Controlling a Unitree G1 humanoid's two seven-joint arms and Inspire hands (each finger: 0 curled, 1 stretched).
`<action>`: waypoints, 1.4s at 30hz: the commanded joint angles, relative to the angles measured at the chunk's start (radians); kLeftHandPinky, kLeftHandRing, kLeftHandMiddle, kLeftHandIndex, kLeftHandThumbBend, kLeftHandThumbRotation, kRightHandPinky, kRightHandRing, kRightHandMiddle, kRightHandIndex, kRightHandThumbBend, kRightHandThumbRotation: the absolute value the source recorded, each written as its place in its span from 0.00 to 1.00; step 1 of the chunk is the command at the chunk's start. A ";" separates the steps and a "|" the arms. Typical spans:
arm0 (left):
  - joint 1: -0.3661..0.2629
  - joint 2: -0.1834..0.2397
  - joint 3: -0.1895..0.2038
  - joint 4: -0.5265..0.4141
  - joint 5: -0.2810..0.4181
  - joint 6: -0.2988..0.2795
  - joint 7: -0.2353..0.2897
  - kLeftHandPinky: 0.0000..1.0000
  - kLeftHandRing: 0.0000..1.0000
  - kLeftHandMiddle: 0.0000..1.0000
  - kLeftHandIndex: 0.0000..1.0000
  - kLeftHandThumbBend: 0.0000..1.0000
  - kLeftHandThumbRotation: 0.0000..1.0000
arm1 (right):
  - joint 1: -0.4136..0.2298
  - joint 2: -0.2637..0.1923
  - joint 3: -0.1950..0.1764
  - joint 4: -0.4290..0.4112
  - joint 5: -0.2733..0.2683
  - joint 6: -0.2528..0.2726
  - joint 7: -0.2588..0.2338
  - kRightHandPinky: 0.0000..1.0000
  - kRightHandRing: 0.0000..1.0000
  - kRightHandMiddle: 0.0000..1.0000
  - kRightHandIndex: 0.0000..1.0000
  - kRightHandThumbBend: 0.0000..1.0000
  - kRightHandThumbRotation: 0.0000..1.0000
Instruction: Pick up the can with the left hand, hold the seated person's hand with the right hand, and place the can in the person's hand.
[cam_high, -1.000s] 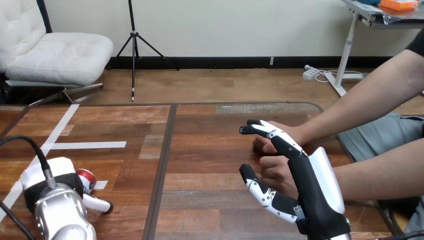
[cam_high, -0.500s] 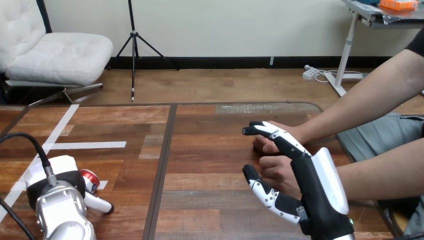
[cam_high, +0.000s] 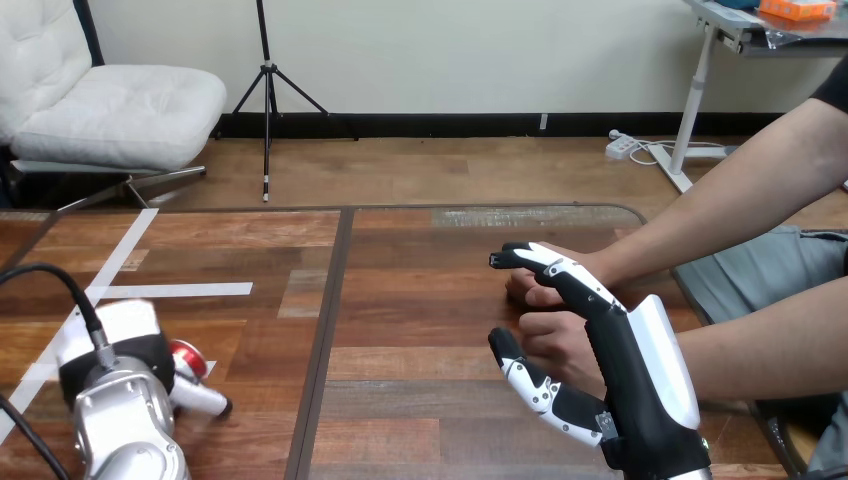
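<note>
Can (cam_high: 186, 358) beside left hand (cam_high: 135, 345), far left of the person's hands (cam_high: 548, 338).

The table (cam_high: 420, 300) is made of brown wood planks. A dark line (cam_high: 325, 340) runs down it, between the left hand (cam_high: 125, 340) and the right hand (cam_high: 625, 370). Strips of white tape (cam_high: 175, 290) are stuck flat on the wood, just past the left hand. A red can (cam_high: 185, 357) is on the table, right beside the left hand, on the side facing the right hand. The person's two hands (cam_high: 550, 340) are right by the fingers of the right hand.
</note>
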 joint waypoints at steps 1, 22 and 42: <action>-0.033 -0.009 0.029 0.005 -0.011 -0.028 0.105 0.45 0.51 0.60 0.81 0.78 0.30 | -0.032 -0.011 -0.018 -0.039 0.000 -0.009 -0.014 0.78 0.83 0.82 0.74 0.39 0.02; -0.015 -0.066 0.121 0.070 -0.192 -0.131 0.449 0.40 0.48 0.55 0.57 0.79 0.00 | -0.025 -0.016 -0.030 -0.059 -0.007 0.004 -0.012 0.80 0.84 0.82 0.74 0.39 0.06; 0.002 -0.063 0.147 0.061 -0.276 -0.189 0.547 0.40 0.48 0.54 0.56 0.80 0.00 | -0.027 -0.017 -0.032 -0.057 -0.004 -0.004 -0.011 0.80 0.84 0.82 0.74 0.40 0.05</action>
